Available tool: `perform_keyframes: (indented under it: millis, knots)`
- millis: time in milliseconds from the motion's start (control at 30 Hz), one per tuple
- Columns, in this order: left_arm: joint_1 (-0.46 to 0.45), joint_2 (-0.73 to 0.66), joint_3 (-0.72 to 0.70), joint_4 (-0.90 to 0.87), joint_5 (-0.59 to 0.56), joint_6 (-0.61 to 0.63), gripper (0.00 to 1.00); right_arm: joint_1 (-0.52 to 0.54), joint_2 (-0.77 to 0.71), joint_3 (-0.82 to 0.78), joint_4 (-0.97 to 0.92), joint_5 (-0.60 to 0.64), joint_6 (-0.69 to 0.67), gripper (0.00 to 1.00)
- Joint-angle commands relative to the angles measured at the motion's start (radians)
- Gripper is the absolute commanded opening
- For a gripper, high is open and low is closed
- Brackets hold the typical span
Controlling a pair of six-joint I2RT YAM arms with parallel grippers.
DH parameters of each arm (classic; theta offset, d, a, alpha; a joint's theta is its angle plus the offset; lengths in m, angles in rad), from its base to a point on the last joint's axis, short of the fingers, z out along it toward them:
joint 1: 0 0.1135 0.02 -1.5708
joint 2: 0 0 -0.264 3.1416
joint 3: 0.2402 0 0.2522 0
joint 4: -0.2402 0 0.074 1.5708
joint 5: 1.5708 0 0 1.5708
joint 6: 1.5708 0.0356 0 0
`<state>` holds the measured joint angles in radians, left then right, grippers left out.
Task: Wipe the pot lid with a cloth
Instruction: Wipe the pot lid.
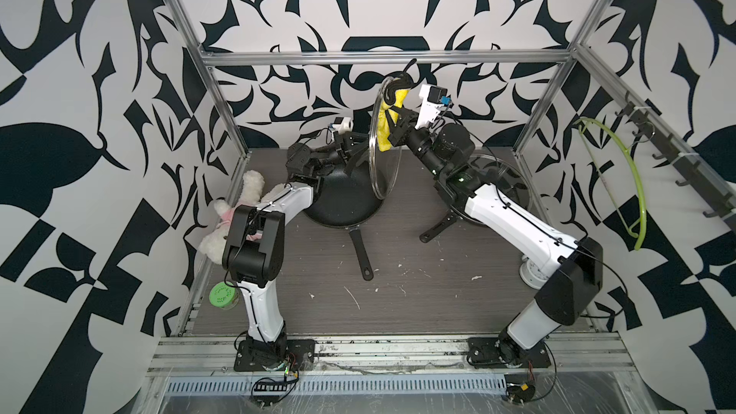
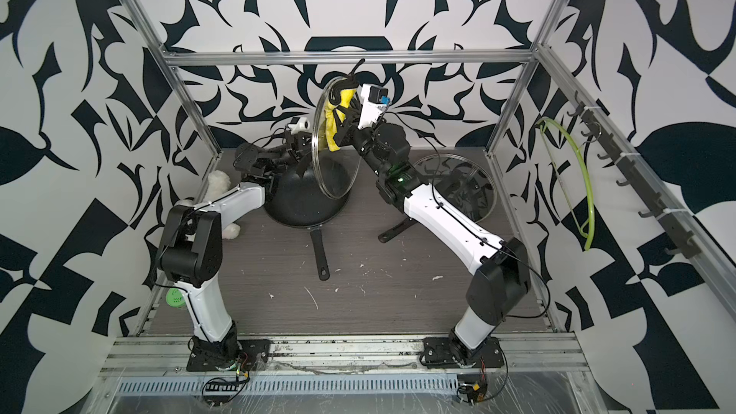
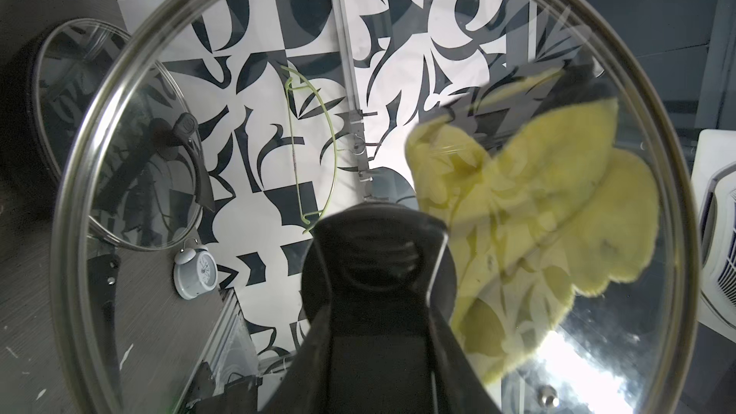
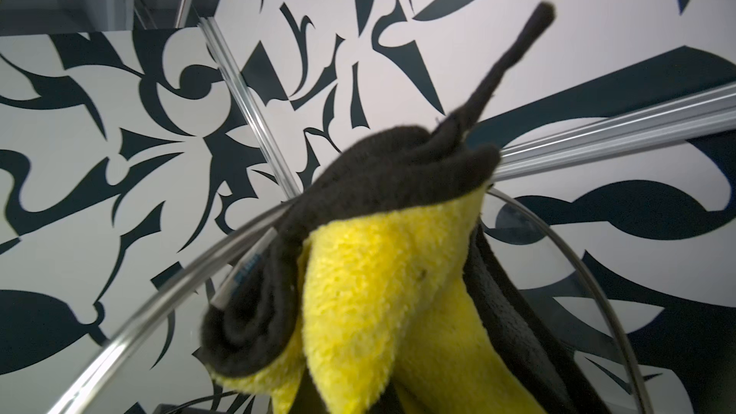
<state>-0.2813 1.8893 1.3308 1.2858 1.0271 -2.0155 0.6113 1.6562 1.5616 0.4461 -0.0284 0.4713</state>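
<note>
Surroundings: a black frying pan (image 1: pixel 338 201) sits on the table directly under the raised work, handle pointing to the front edge. A second glass lid (image 1: pixel 506 177) lies over another pan behind the right arm. A white plush toy (image 1: pixel 247 193) and a green-capped jar (image 1: pixel 222 294) stand at the left wall, partly behind the left arm. A green hanger (image 1: pixel 633 177) hangs on the right wall, and a small white clock (image 3: pixel 195 272) shows only in the left wrist and top left views. Obstructions: the right arm covers part of the second pan, and the left arm's elbow hides the toy's middle. The right pincer's own jaws do not show in its wrist view, where cloth fills the lower frame. The left pincer (image 3: pixel 378 240) is clamped on the knob of the lid (image 1: pixel 384 169), which stands on edge in the air above the frying pan. The right pincer (image 1: pixel 398 121) is closed on the yellow cloth (image 1: pixel 384 133). The cloth is pressed against the upper part of the glass on the face away from the left pincer, its black loop (image 4: pixel 517 53) sticking up past the rim
</note>
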Motion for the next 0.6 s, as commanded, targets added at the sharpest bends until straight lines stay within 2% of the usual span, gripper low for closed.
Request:
perform_keyframes:
  millis: [0,333,567]
  knots:
    - [-0.026,-0.121,0.015,0.153,0.001,0.033,0.0,-0.04,0.031,0.046,-0.032,-0.016,0.027,0.0]
    - [-0.025,-0.159,0.015,0.152,-0.036,0.017,0.0,-0.096,0.047,-0.103,0.01,-0.048,0.119,0.0]
    - [-0.025,-0.133,0.049,0.153,-0.115,0.011,0.0,-0.083,-0.034,-0.322,0.145,-0.134,0.221,0.0]
